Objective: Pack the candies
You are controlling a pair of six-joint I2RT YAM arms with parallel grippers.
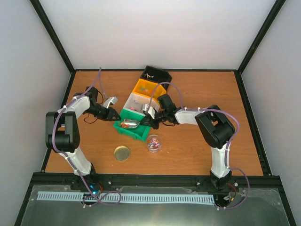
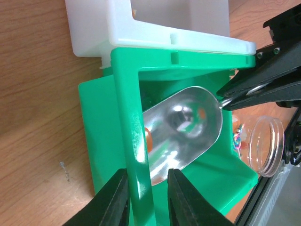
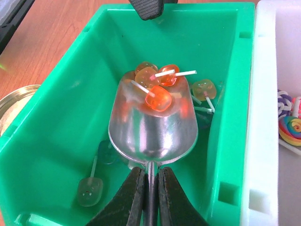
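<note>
A green bin [image 1: 136, 134] holds a shiny metal scoop [image 3: 153, 127]. My right gripper [image 3: 151, 169] is shut on the scoop's thin handle. The scoop's bowl lies low inside the bin with three orange candies [image 3: 157, 96] on sticks at its front lip. More candies lie loose on the bin floor: a yellow one [image 3: 204, 89] and a pale one [image 3: 90, 192]. My left gripper [image 2: 147, 172] straddles the green bin's left wall [image 2: 127, 117] and is partly open around it. From above, the left gripper [image 1: 114, 115] and right gripper [image 1: 149, 121] flank the bin.
A white bin [image 1: 138, 101], an orange bin [image 1: 146, 88] and a black bin [image 1: 156, 74] line up behind the green one. An open clear jar [image 1: 153, 143] with a few candies stands in front, beside a round gold lid [image 1: 122, 153]. Swirl lollipops [image 3: 291, 129] lie in the white bin.
</note>
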